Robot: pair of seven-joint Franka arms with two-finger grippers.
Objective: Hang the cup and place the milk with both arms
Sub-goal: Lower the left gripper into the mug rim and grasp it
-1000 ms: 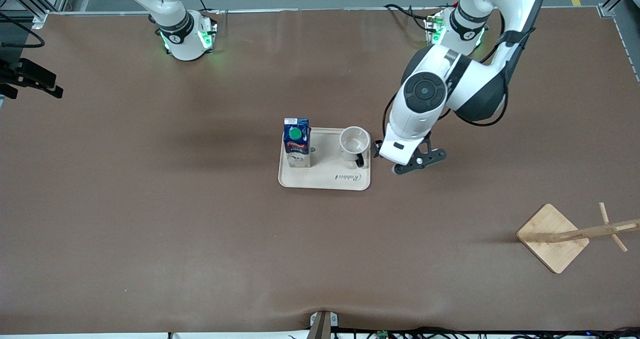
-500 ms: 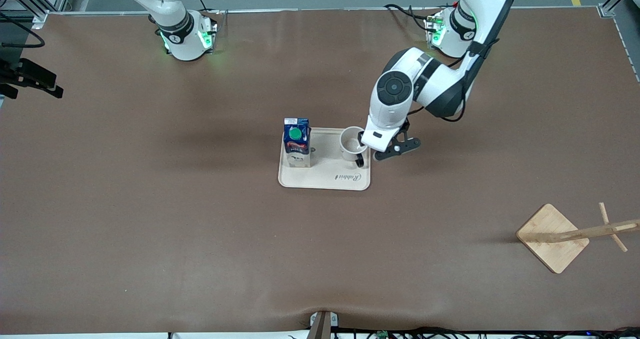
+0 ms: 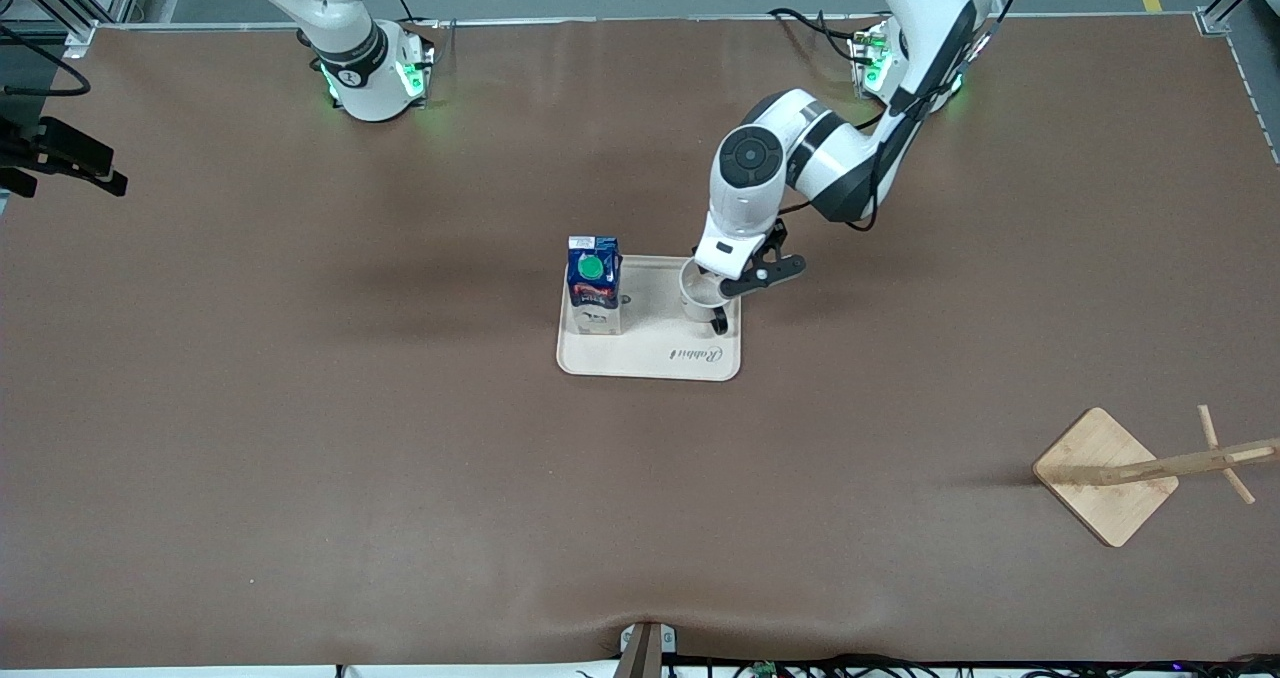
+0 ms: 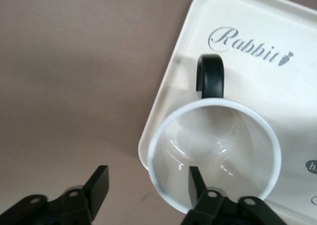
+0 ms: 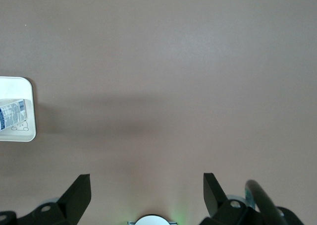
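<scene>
White cup (image 4: 214, 155), black handle (image 4: 210, 76), upright on tray (image 3: 650, 358). Left pincer (image 4: 146, 185) released, straddling rim, seemingly without contact. Right pincer (image 5: 146, 193) released.

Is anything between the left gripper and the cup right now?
Nothing visible. The left gripper is already at the cup on the tray, one finger inside the rim and the other outside it, jaws not yet shut on the wall. The milk stands apart.

tray (image 3: 650, 358): mid-bench
milk (image 3: 593, 288): on tray — right arm's end
cup (image 3: 703, 298): on tray — at milk's 3 o'clock
rack (image 3: 1105, 475): at tray's 4 o'clock, well apart
</scene>
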